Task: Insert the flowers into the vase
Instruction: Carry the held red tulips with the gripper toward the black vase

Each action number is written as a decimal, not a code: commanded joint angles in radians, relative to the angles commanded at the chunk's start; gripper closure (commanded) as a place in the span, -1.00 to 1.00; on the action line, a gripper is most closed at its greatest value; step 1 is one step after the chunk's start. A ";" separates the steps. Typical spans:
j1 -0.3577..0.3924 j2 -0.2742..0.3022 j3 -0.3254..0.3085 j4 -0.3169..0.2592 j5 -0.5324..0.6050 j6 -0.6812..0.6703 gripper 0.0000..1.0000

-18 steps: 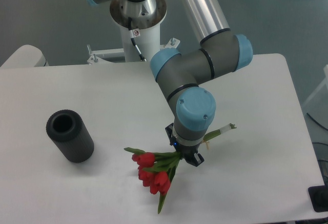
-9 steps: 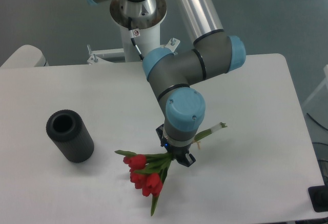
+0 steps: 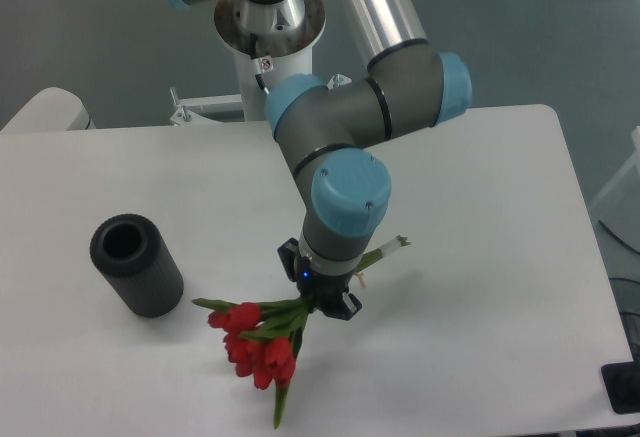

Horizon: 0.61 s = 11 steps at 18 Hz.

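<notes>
- We work at a white worktop (image 3: 480, 217) with rounded corners, set over a grey floor; the arm's white mounting post stands at the far edge.
- Our tool (image 3: 320, 292) is clamped on the stems of the flowers (image 3: 255, 342), holding them nearly level, buds to the left and stem ends sticking out to the right.
- The bunch hangs near the front of the worktop, just right of the vase (image 3: 136, 263), not touching it.
- The vase stands upright, its bore empty.
- We judge the pick done; carrying over the bore, turning stems down and lowering remain.
</notes>
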 joint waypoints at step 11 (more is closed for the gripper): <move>0.002 0.090 -0.002 0.018 -0.408 -0.133 0.85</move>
